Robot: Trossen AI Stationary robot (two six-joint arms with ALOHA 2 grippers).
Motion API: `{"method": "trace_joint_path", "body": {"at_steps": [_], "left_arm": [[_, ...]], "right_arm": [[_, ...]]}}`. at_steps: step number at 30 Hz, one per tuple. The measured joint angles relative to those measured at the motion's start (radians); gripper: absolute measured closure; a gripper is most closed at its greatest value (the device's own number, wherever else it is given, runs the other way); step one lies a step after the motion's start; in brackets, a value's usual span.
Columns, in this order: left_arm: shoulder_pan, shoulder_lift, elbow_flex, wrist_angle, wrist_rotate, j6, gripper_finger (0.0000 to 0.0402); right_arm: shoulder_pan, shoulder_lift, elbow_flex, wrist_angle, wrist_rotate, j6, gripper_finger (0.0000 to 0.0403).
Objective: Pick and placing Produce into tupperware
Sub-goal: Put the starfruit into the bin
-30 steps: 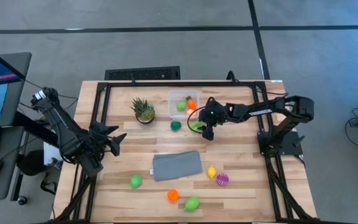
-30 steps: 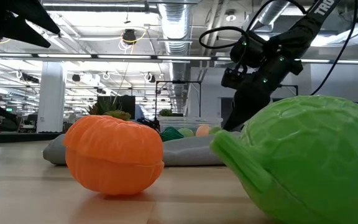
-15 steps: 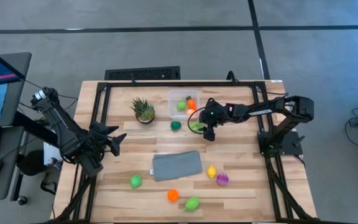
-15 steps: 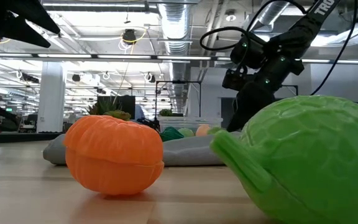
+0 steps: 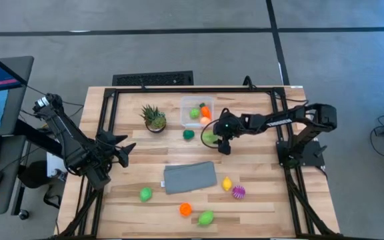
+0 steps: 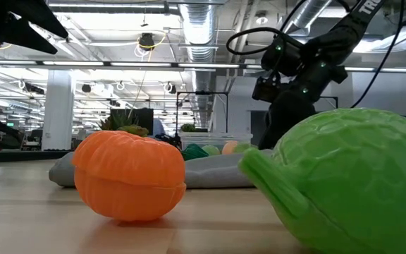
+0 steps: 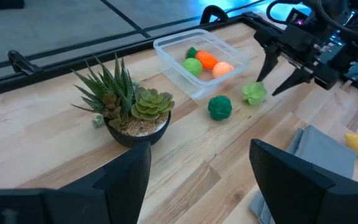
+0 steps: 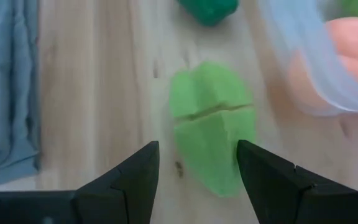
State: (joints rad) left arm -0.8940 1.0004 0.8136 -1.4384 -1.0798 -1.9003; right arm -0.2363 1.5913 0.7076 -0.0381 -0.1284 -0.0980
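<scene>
Wood-slat table (image 5: pixel 259 193), office-like room behind; right tool (image 8: pixel 196 163) open over light-green piece (image 8: pixel 211 124); left tool (image 7: pixel 197 168) open, idle.

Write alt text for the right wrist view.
The right hand hangs open over a light green toy vegetable lying on the wooden table. Around it are a dark green toy, the clear tub holding an orange piece, and a grey cloth.

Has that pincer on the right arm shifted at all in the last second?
Yes, slightly. In the high view the right pincer has crept nearer the grey cloth, away from the clear tub. It hangs open over the light green piece.
</scene>
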Motion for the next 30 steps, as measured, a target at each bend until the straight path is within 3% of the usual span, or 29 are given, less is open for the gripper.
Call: {"method": "trace_joint_path", "body": {"at_steps": [8,19,30], "left_arm": [[0.000,0.000,0.000,0.002,0.000,0.000,0.0138],[0.000,0.000,0.000,0.015,0.001,0.007,0.0138],[0.000,0.000,0.000,0.016,0.001,0.008,0.0138]], "right_arm": [[-0.036,0.000,0.000,0.002,-0.007,0.020,0.0157],[-0.020,0.000,0.000,-0.019,-0.028,0.020,0.0108],[0.012,-0.010,0.003,-0.032,-0.015,0.070,0.0106]]}}
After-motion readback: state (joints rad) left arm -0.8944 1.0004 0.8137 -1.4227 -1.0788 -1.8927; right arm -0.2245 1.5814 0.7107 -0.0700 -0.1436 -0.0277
